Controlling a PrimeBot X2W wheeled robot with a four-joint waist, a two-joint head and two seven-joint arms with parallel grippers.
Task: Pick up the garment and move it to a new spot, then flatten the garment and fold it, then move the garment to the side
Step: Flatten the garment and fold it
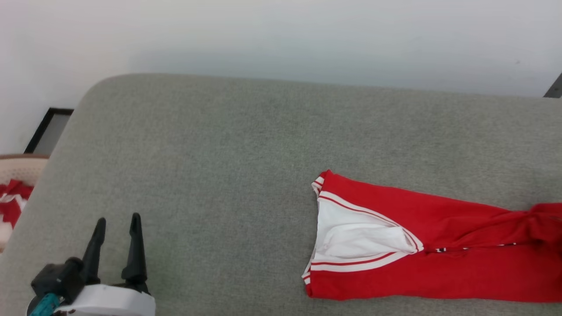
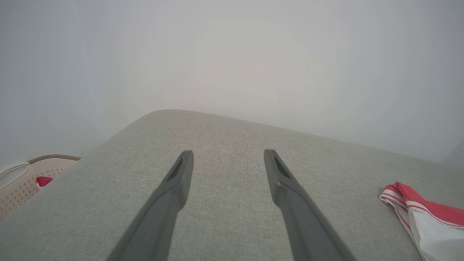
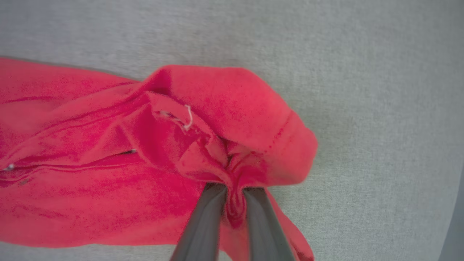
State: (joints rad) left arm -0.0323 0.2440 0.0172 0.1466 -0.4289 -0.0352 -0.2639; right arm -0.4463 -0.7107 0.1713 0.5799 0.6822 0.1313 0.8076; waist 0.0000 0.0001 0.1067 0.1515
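Observation:
The garment (image 1: 439, 245), a red shirt with a white sleeve and red-and-white striped trim, lies folded lengthwise on the grey cushion at the lower right, running off the right edge of the head view. Its striped sleeve end (image 2: 420, 217) shows at the right of the left wrist view. My right gripper (image 3: 233, 190) is shut on a bunched fold of the garment's red cloth (image 3: 203, 119). My left gripper (image 1: 117, 224) stands open and empty at the lower left, well apart from the garment, fingers (image 2: 181, 174) over bare cushion.
The grey upholstered surface (image 1: 241, 153) has a rounded far-left corner and a pale wall behind it. A beige perforated basket (image 1: 17, 175) holding red-and-white cloth stands off the left edge. A dark frame (image 1: 46, 129) leans at the wall.

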